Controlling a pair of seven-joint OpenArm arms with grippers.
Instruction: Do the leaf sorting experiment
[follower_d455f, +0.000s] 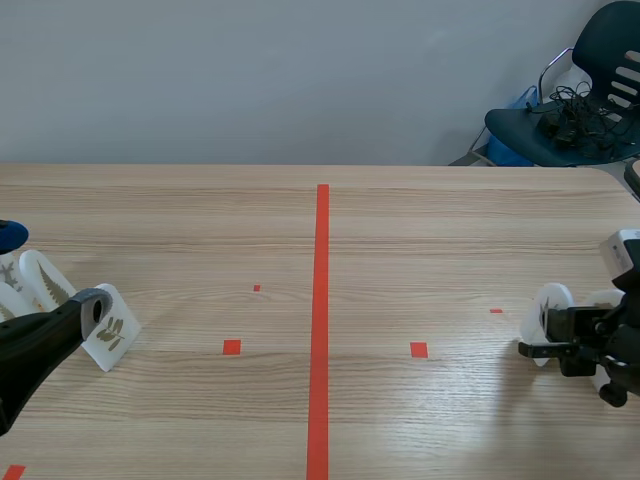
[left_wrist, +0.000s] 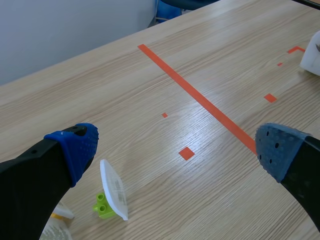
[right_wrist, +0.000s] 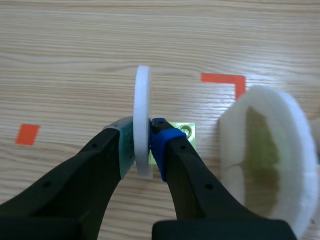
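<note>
Scene view: near the right edge of the pale wooden bench (follower_d455f: 200, 220), the right fingers (follower_d455f: 545, 349) are clamped low on a white leaf-printed card with a rounded top, standing upright. At the left edge the left fingers (follower_d455f: 90, 305) sit just beside a white leaf-printed card (follower_d455f: 112, 340).

Left wrist view: those fingers are wide apart and empty. The card (left_wrist: 114, 189) is just ahead of one pad, propped on a lime-green plastic brick (left_wrist: 103, 206).

Right wrist view: the pads (right_wrist: 160, 145) pinch the card's (right_wrist: 142, 115) lower rim. A lime-green block (right_wrist: 186, 132) lies just behind it, and a second white card bearing a green leaf (right_wrist: 265, 155) stands beside. The hold looks shallow, but the card is already at its place by the block, so I judge letting go wisest, keeping the card upright and clear of its neighbour.
</note>
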